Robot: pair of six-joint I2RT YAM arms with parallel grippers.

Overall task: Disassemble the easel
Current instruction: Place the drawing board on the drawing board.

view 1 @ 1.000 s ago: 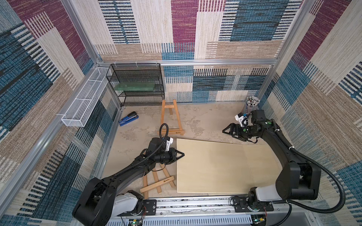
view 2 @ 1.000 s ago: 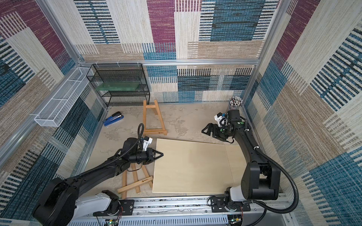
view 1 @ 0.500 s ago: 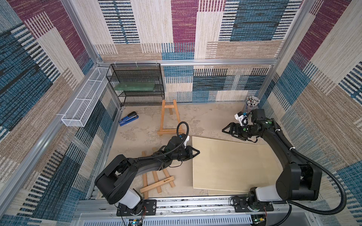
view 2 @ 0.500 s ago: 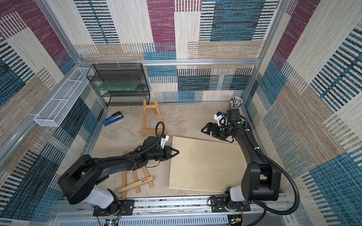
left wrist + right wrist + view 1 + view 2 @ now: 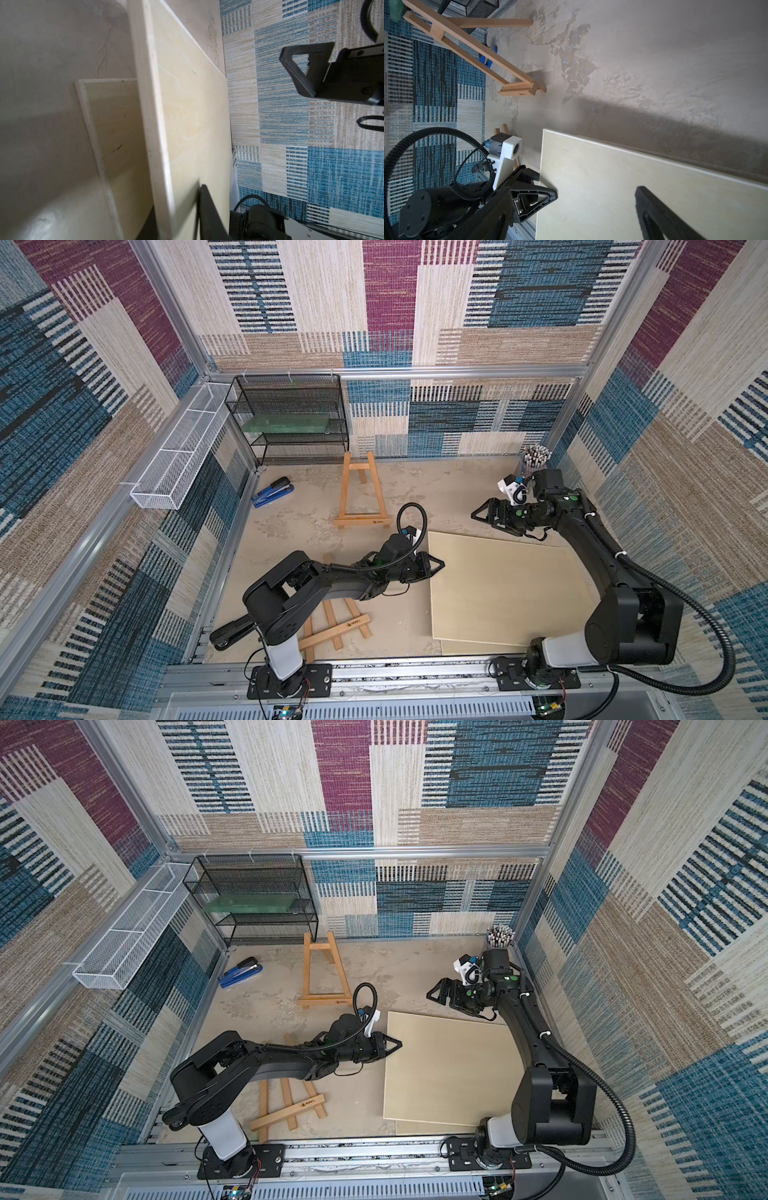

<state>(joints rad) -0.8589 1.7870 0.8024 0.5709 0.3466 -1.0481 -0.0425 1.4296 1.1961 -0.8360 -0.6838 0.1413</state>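
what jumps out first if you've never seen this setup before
A big pale board lies on the table's right half, its left edge pinched by the left hand. Farther back a small wooden easel stands upright, and a second easel lies flat at the front, partly under the left arm.

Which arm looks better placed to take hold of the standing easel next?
Probably the right: the right pincer is open, free and facing the standing easel, while the left pincer grips the wooden board.

Mottled beige tabletop (image 5: 291,531), upright wooden easel (image 5: 360,493), second easel (image 5: 332,628) lying flat, pale board (image 5: 503,589), blue stapler (image 5: 272,492), black mesh rack (image 5: 291,418)
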